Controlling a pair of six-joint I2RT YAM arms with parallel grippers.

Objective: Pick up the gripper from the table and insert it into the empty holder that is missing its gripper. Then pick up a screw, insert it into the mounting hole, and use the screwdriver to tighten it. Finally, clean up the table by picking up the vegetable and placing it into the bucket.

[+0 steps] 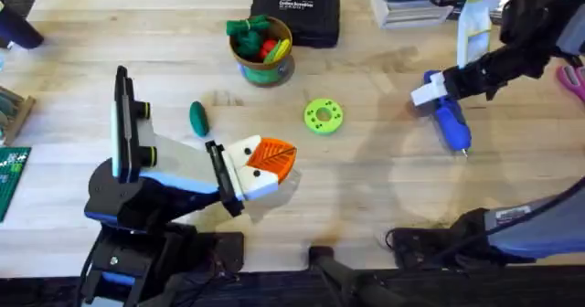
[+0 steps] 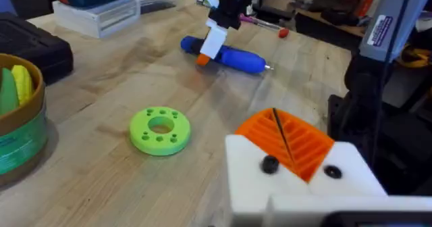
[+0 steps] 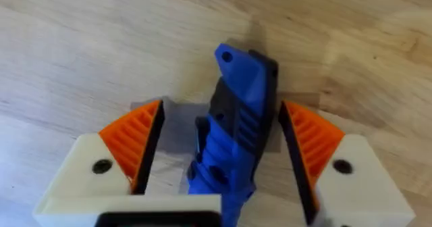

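The blue screwdriver (image 1: 452,126) lies on the table (image 1: 384,188) at the right, its metal tip toward the front. My right gripper (image 1: 428,89) is lowered over its rear end, open, an orange pad on each side of the blue body (image 3: 236,139). Near the table's front left my left gripper (image 1: 277,159) is shut, both white fingers carrying orange pads (image 2: 287,140) pressed together. The dark green vegetable (image 1: 199,118) lies just beyond the left arm. At the back stands the bucket (image 1: 263,65), with toy vegetables inside. A loose gripper piece, an empty holder and a screw are out of view.
A bright green disc with holes (image 1: 323,116) lies between the two grippers, also in the left wrist view (image 2: 160,129). A black case (image 1: 297,13) sits behind the bucket. Boxes crowd the back right corner. A green circuit board (image 1: 11,179) lies at the left edge.
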